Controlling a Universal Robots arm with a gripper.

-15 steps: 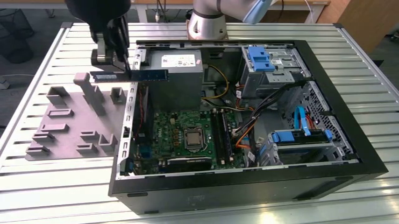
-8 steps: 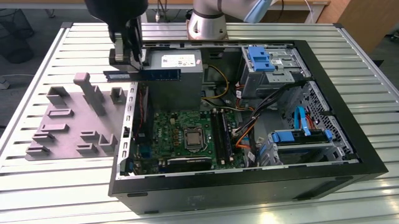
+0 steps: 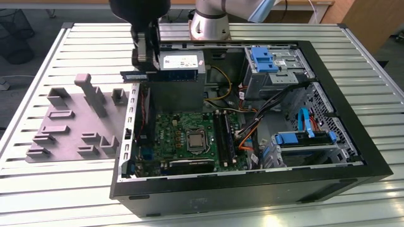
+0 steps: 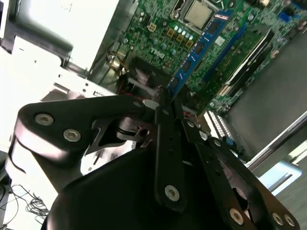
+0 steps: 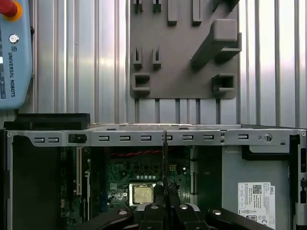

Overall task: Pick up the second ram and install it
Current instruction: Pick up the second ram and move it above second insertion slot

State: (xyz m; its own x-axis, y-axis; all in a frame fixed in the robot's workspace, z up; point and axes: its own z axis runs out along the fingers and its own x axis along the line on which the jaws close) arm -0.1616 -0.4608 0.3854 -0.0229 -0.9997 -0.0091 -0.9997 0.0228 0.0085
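Note:
The second ram (image 3: 135, 75) is a thin blue-green stick, and my gripper (image 3: 144, 70) is shut near the middle of it. In the exterior view it hangs level above the case's rim, on the exterior view's left side of the open computer case (image 3: 252, 191). In the second wrist view the ram (image 4: 199, 45) reaches out from the gripper (image 4: 162, 98) over the green motherboard (image 4: 158, 33). In the first wrist view the ram (image 5: 165, 167) appears edge-on as a thin line above the gripper (image 5: 165, 205). The black memory slots (image 3: 222, 135) lie lower, beside the processor socket (image 3: 196, 140).
A grey fixture plate (image 3: 69, 125) with upright holders lies on the slatted table at the exterior view's left. Inside the case are the power supply (image 3: 180, 62), orange and yellow cables (image 3: 243, 135) and blue drive-bay clips (image 3: 262, 59). A teach pendant (image 5: 14, 52) rests on the table.

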